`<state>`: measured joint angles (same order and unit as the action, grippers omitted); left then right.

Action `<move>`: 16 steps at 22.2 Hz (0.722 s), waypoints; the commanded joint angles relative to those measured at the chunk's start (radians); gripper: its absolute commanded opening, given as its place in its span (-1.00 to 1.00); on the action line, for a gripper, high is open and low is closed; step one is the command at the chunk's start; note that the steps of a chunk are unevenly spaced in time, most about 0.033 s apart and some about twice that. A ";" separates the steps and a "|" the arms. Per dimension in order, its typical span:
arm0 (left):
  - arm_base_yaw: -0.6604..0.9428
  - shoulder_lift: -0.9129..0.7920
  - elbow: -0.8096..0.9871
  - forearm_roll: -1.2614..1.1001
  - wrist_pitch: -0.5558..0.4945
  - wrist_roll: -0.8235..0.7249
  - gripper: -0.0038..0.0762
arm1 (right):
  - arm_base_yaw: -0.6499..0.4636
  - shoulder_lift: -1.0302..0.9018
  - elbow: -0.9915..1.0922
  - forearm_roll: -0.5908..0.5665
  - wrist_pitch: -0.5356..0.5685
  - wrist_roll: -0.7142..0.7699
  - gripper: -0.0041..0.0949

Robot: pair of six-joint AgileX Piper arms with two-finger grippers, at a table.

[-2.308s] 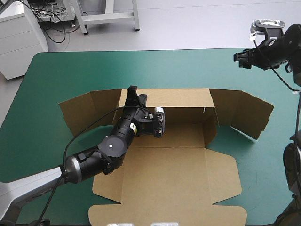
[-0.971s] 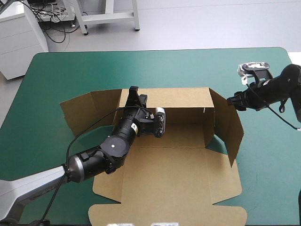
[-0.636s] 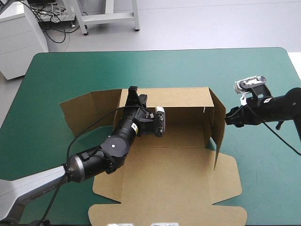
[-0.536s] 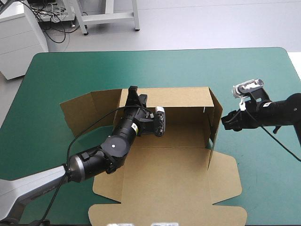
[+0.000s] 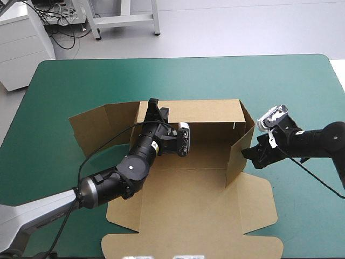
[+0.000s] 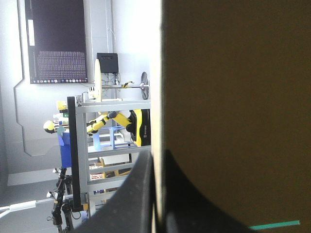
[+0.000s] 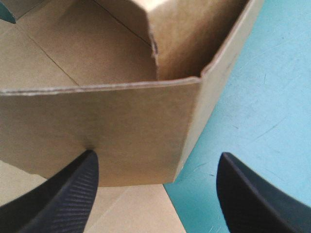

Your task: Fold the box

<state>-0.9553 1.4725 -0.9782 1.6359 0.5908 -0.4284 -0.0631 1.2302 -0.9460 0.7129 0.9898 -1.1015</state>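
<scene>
Open right jaws are pushing the flap [image 5: 240, 157] further inward; left jaws are gripping the box [image 5: 207, 112]. Releasing risks spring-back.

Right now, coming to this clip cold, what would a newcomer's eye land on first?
The brown box, half formed in the middle of the table: back wall up, lid flat toward the near edge. The left gripper is clamped on the back wall's top edge, while the open right gripper rests one finger against the outside of the right side flap, which stands angled inward.
</scene>
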 commanded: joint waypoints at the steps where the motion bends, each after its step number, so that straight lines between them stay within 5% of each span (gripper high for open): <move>1: -0.008 -0.031 -0.025 0.080 -0.002 -0.027 -0.98 | -0.004 -0.015 -0.017 0.111 -0.041 -0.071 0.45; 12: -0.008 -0.031 -0.029 0.111 0.000 -0.075 -0.98 | 0.052 0.064 -0.017 0.184 -0.032 -0.093 0.45; 16: -0.008 -0.031 -0.029 0.111 0.010 -0.080 -0.98 | 0.138 0.064 -0.017 0.118 -0.159 0.013 0.44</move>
<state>-0.9553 1.4763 -0.9782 1.6974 0.5721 -0.4863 0.0400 1.3163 -0.9407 0.8068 0.8926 -1.1317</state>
